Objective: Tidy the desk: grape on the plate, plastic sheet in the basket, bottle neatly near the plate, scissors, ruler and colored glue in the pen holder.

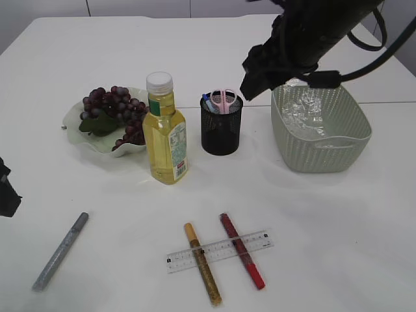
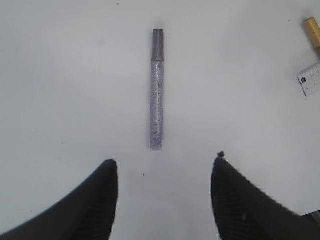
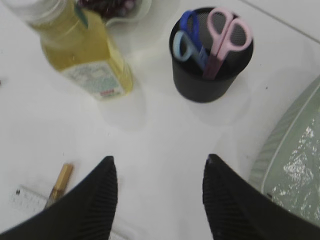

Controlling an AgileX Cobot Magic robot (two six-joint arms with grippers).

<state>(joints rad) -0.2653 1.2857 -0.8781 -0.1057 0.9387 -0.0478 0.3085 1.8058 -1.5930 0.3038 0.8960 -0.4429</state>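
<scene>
The bunch of dark purple grapes [image 1: 114,110] lies on the pale green ruffled plate [image 1: 75,118] at the far left of the white tabletop [image 1: 325,214]. Just right of the plate stands the bottle of yellow liquid [image 1: 165,130], upright, white cap on. Right of the bottle is the black mesh pen holder [image 1: 221,127], with the pink-handled scissors [image 3: 226,37] and the blue-handled scissors [image 3: 189,37] standing in it, handles up. Further right sits the grey-green basket [image 1: 322,133], with the crinkled clear plastic sheet [image 1: 305,114] inside it.

Along the near edge, the clear ruler [image 1: 219,251] lies across two glitter pens: the gold pen [image 1: 202,263] on the left and the red pen [image 1: 242,250] on the right, both under it. The silver glitter pen [image 2: 157,90] lies alone well to the left, flat on the tabletop.

The left claw [image 2: 165,172] hangs just short of the silver pen's near end, jaws spread wide apart and holding nothing. The right claw [image 3: 159,170] hovers over bare tabletop between the bottle and the basket, nearer than the pen holder, its jaws likewise apart and empty. In the exterior view the right arm [image 1: 305,39] reaches in from the far right above the basket.
</scene>
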